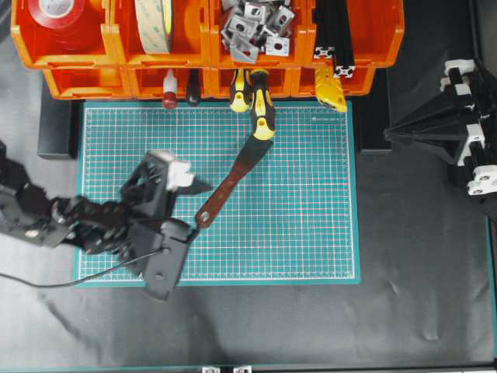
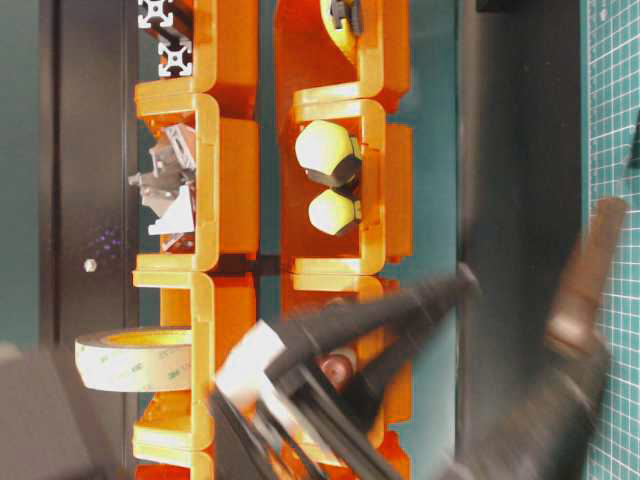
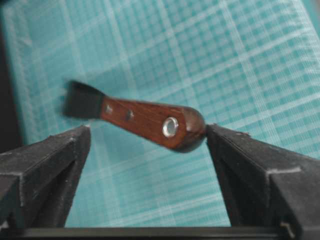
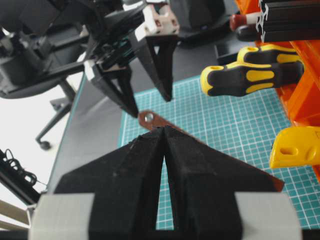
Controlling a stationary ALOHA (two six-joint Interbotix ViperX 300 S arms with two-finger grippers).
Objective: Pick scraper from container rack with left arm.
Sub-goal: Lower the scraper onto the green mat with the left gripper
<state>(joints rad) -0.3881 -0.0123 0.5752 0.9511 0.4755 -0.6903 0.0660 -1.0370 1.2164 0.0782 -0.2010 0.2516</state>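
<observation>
The scraper is slanted in the air above the green cutting mat, outside the orange container rack. Its dark blade points toward the rack, and its ringed handle end points away from it. My left gripper is open, with one finger on each side of that handle end. In the left wrist view the scraper lies between the spread fingers of the left gripper, and its rounded end touches the right finger. My right gripper hangs shut at the right, away from the mat. The right wrist view shows the right gripper with nothing in it.
Yellow-and-black screwdrivers stick out of the rack's lower row, just above the scraper's blade. A red-knobbed tool and a yellow piece also poke out there. The upper bins hold tape rolls and metal brackets.
</observation>
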